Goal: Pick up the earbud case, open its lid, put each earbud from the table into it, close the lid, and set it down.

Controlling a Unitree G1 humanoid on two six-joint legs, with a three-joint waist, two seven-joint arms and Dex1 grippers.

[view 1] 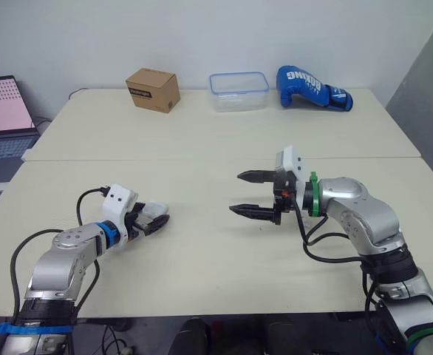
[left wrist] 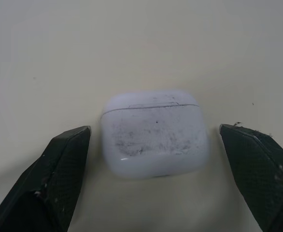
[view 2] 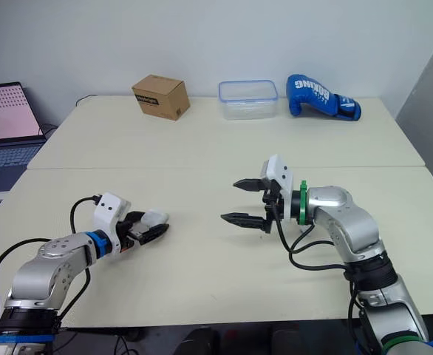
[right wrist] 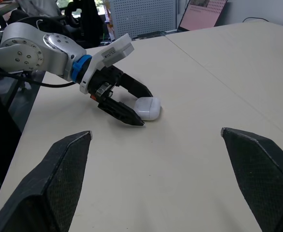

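Observation:
The white earbud case (left wrist: 153,133) lies on the cream table (view 1: 202,259) with its lid closed; a thin seam marks the lid. My left gripper (view 1: 157,215) is open around it at the table's front left, one black finger on each side, with a small gap between each finger (left wrist: 64,159) and the case. From the right wrist view the case (right wrist: 148,108) shows between those same fingers. My right gripper (view 1: 236,192) hovers open and empty over the middle of the table, pointing toward the left arm, about a hand's length from the case.
Along the back edge stand a cardboard box (view 1: 154,89), a clear plastic container with a blue rim (view 1: 239,91) and a blue boxing glove (view 1: 312,88). A laptop (view 1: 2,111) sits beyond the left edge. A seam (view 1: 202,160) runs between the two tabletops.

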